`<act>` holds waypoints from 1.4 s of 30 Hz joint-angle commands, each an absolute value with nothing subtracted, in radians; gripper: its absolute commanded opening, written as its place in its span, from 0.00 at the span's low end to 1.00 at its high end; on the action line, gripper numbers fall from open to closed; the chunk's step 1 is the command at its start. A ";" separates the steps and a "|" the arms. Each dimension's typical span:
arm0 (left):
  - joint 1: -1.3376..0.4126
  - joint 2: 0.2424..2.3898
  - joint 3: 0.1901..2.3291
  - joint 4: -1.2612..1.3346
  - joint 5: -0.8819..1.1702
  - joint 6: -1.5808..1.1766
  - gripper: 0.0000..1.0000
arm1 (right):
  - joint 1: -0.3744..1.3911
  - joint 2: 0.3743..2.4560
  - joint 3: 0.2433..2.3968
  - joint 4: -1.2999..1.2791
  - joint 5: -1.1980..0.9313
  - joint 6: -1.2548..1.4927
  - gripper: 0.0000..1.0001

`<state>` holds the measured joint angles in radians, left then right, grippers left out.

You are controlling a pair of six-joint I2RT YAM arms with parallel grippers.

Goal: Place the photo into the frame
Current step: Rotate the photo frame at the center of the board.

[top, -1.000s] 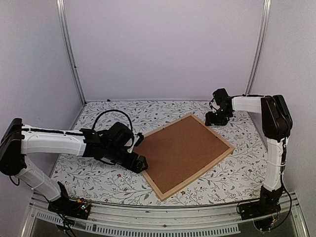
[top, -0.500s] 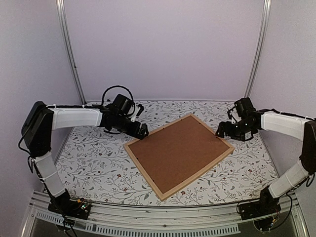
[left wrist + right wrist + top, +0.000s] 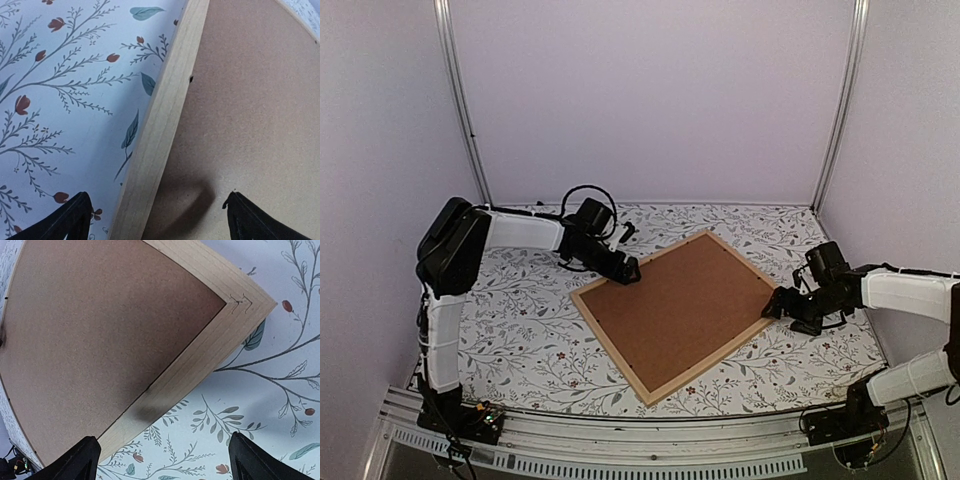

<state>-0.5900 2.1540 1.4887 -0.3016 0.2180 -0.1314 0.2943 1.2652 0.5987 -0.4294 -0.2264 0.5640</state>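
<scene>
- Nearest the arm bases, the frame [image 3: 719,349] lies flat on the flowered worktop [image 3: 520,340], back side up. One corner points toward you, and the brown backing board [image 3: 680,305] fills the opening.
- The photo shows in no view. You cannot tell from here whether it already sits under the board, so don't count the job as finished.
- Further in, the right gripper [image 3: 165,461] hangs low at the frame's right-hand corner. Its fingers are spread and hold nothing. In its wrist view one fingertip is beside the wooden rail's board side and the other is over bare cloth, with the mitred corner just ahead.
- Beyond that, the left gripper [image 3: 156,220] is at the far-left side. It is also spread and empty, and the rail runs up between its fingertips, cloth on one side and board on the other.
- The step looks like working loose the small black tabs that hold the backing board, to open the frame.
- To do it well, bring each gripper down until a fingertip can catch a tab. Work the tab only, not the board.
- Centre each tab between the fingers before you close, since an off-centre bite will likely skid the frame across the cloth.
- Small black tabs can be seen holding the board, so expect it may slip out if you tilt the frame steeply once they are loose.
</scene>
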 commanded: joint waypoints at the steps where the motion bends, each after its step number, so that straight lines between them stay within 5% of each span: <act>1: -0.577 2.181 1.514 -0.313 0.287 -0.133 0.94 | 0.298 1.307 0.590 -0.327 -0.276 0.609 0.93; 20: -0.685 1.789 0.916 -0.144 0.371 -0.301 0.71 | 0.303 1.744 0.925 -0.202 -0.407 0.481 0.85; 29: -0.883 1.634 0.755 -0.152 0.333 -0.439 0.70 | 0.363 2.026 1.263 -0.309 -0.434 0.365 0.80; 35: -0.844 1.582 0.820 -0.291 0.149 -0.460 0.83 | 0.368 2.043 1.295 -0.352 -0.375 0.347 0.79; 42: -0.729 1.581 0.918 -0.324 0.091 -0.459 0.85 | 0.370 1.944 1.244 -0.407 -0.264 0.323 0.80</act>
